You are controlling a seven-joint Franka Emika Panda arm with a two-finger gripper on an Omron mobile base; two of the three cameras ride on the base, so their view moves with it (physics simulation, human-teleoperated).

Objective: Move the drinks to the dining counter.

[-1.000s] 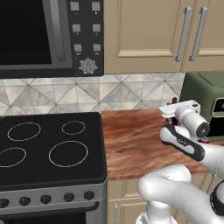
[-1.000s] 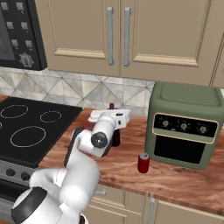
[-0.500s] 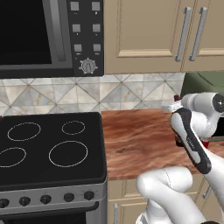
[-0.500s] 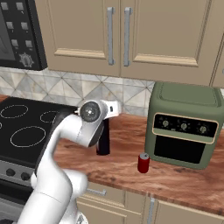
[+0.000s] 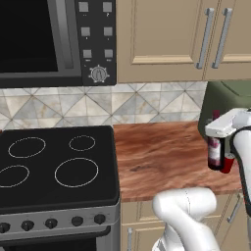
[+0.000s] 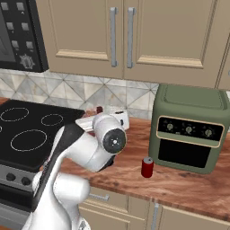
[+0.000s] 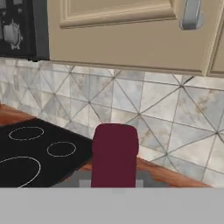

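Note:
My gripper (image 5: 216,133) is shut on the dark wine bottle (image 5: 213,153), gripping it near the neck and keeping it upright over the right end of the wood counter (image 5: 162,157). The bottle's red cap (image 7: 114,153) fills the lower middle of the hand view and pokes up beside my white hand (image 6: 99,109). A short red can (image 5: 227,163) stands on the counter just right of the bottle and in front of the air fryer (image 6: 147,167). The dining counter is out of view.
A green air fryer (image 6: 188,128) stands at the counter's right end against the tiled backsplash. A black stovetop (image 5: 54,166) lies to the left, with a microwave (image 5: 44,39) above it. Beige wall cabinets (image 6: 121,36) hang overhead.
The arm has swung its elbow around and re-posed while the gripper kept hold of the wine bottle. The red can has not moved.

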